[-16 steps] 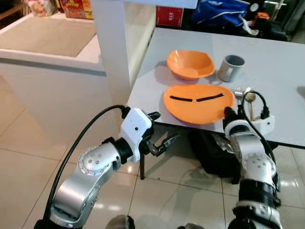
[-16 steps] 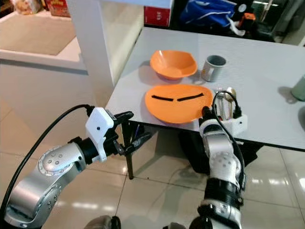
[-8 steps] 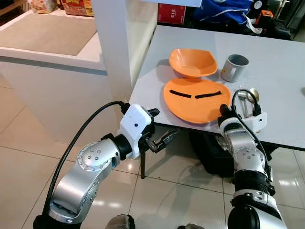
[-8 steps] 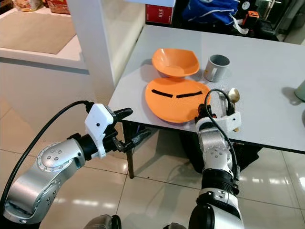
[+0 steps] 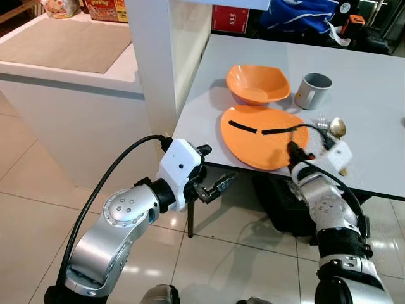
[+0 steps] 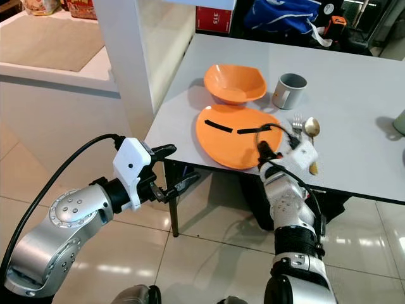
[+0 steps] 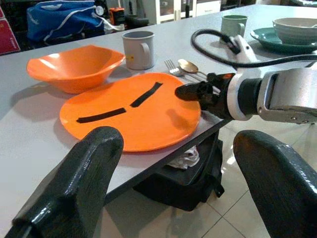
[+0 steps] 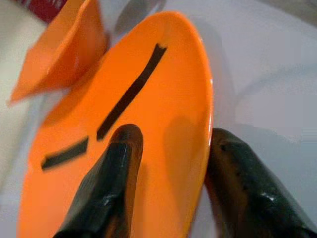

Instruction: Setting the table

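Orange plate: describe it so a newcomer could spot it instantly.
On the grey table, at its near edge, lies the orange plate, between the orange bowl and the right gripper straddling its rim. It alone is flat, with two black strips.

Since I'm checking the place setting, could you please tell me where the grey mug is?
The grey mug stands on the table, just right of the orange bowl and behind the fork and spoon.

On the grey tabletop (image 5: 367, 88) an orange plate (image 5: 262, 136) lies before an orange bowl (image 5: 257, 83) and grey mug (image 5: 312, 90), the right pincer (image 5: 296, 152) at its rim, the left pincer (image 5: 214, 187) spread below the edge.
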Robot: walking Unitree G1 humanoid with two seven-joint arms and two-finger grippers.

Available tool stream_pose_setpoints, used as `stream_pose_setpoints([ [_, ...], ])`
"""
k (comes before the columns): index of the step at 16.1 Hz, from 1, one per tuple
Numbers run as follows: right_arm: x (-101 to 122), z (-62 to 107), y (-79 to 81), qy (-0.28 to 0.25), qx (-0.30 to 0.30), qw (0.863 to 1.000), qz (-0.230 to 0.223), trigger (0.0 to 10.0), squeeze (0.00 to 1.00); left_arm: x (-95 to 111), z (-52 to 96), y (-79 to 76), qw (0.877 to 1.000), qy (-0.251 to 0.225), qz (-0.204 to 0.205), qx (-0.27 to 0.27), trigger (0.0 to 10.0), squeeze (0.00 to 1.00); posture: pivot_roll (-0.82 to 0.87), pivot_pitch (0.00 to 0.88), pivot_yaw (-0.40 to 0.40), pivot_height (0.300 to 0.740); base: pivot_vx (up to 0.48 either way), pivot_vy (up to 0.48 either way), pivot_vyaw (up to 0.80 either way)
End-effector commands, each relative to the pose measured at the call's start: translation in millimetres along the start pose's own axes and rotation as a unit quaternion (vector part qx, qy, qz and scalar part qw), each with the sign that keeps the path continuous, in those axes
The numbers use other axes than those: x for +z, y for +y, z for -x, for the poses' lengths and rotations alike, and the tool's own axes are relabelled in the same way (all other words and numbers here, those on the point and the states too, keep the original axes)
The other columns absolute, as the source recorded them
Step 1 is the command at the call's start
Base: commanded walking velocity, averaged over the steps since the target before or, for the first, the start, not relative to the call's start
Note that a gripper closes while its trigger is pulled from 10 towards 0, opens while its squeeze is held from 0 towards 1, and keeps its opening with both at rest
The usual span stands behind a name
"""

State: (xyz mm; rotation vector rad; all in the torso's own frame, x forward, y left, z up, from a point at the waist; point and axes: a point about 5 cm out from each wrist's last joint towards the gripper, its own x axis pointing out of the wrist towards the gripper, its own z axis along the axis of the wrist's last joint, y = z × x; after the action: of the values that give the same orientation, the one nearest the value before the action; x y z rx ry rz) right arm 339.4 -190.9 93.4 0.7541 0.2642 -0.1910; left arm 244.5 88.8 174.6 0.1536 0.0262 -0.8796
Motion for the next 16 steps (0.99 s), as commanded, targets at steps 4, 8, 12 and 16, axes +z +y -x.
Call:
stream_pose_setpoints([
  [4, 3.9, -2.5, 4.1, -0.021, -0.002, 0.992, 0.121, 10.0, 0.0, 0.8, -1.1, 0.8, 1.0, 0.005, -0.001, -0.002, 10.0, 0.0, 0.06, 0.065, 0.001, 0.74, 0.0, 0.0, 0.0],
  [8, 6.4, 0.3, 3.0, -0.07, 0.002, 0.967, 0.243, 10.0, 0.0, -1.4, -2.5, 6.9, 1.0, 0.012, -0.012, 0.025, 10.0, 0.0, 0.06, 0.062, 0.003, 0.74, 0.0, 0.0, 0.0],
  [12, 30.1, 19.2, 17.7, -0.172, 0.045, 0.954, 0.241, 10.0, 0.0, 0.0, -3.1, 12.8, 0.999, 0.006, -0.023, 0.044, 10.0, 0.0, 0.04, 0.053, 0.015, 0.74, 0.0, 0.0, 0.0],
  [16, 6.3, 17.1, -2.3, -0.11, 0.015, 0.967, 0.228, 10.0, 0.0, -2.4, -5.7, 11.4, 0.999, 0.009, -0.026, 0.041, 10.0, 0.0, 0.05, 0.045, 0.015, 0.74, 0.0, 0.0, 0.0],
])
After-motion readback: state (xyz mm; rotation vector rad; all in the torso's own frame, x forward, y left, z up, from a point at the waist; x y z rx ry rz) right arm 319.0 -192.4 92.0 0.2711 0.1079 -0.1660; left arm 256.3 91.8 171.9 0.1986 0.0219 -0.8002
